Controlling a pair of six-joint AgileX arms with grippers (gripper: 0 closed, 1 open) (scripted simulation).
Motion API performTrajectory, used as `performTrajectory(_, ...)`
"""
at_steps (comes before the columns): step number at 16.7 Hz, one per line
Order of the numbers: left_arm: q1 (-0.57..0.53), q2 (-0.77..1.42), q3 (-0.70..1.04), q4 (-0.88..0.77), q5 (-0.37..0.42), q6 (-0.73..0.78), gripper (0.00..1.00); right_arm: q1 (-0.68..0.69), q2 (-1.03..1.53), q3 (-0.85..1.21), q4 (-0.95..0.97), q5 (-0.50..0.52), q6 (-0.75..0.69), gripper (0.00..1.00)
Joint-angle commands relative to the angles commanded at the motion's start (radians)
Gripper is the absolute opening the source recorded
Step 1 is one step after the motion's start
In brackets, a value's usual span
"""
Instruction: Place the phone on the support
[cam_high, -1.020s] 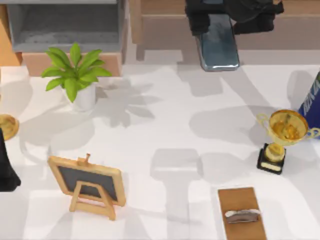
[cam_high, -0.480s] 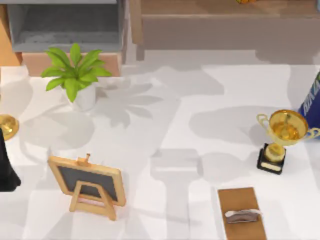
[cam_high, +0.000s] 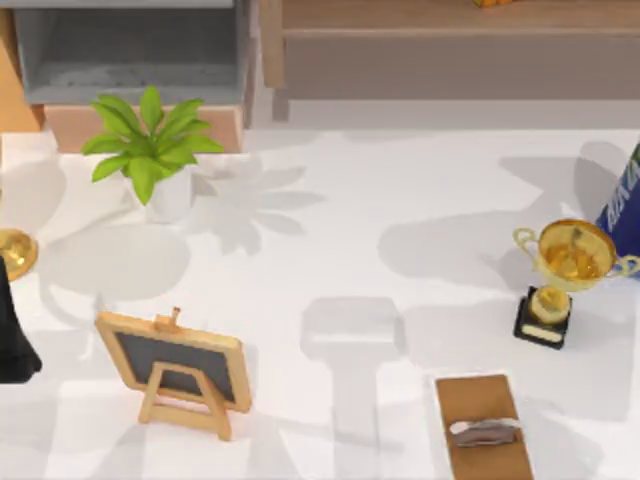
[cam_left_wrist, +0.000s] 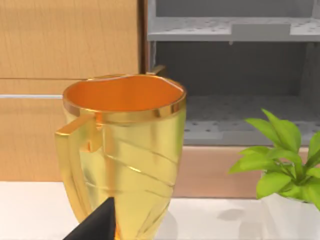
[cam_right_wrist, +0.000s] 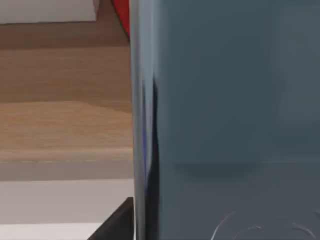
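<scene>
Phone looms close before the right wrist camera, a dark fingertip beside its edge. Whether either gripper clenches cannot be told. Left arm sits at the table's left edge.

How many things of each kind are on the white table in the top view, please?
Plants: 1
Chalkboard easels: 1
Gold trophies: 2
Wooden supports: 1
Blue box at right edge: 1
Total: 6

No legible text appears on the table. White lettering runs along a blue object cut off at the table's right edge, behind the gold trophy, too cropped to read; the trophy's pale base plate carries nothing legible.
</scene>
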Motion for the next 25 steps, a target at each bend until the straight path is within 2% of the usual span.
performTrajectory(5, 0.0, 0.0, 0.0, 0.0, 0.0, 0.0, 1.0, -0.207, -0.081, -0.247, 0.157, -0.094, -0.084, 0.0)
performTrajectory(9, 0.0, 0.0, 0.0, 0.0, 0.0, 0.0, 1.0, -0.297, -0.116, -0.364, 0.221, -0.14, -0.118, 0.0)
performTrajectory(17, 0.0, 0.0, 0.0, 0.0, 0.0, 0.0, 1.0, -0.306, -0.114, -0.378, 0.227, -0.144, -0.119, 0.0)
performTrajectory(25, 0.0, 0.0, 0.0, 0.0, 0.0, 0.0, 1.0, -0.289, -0.069, -0.344, 0.251, -0.107, -0.064, 0.0)
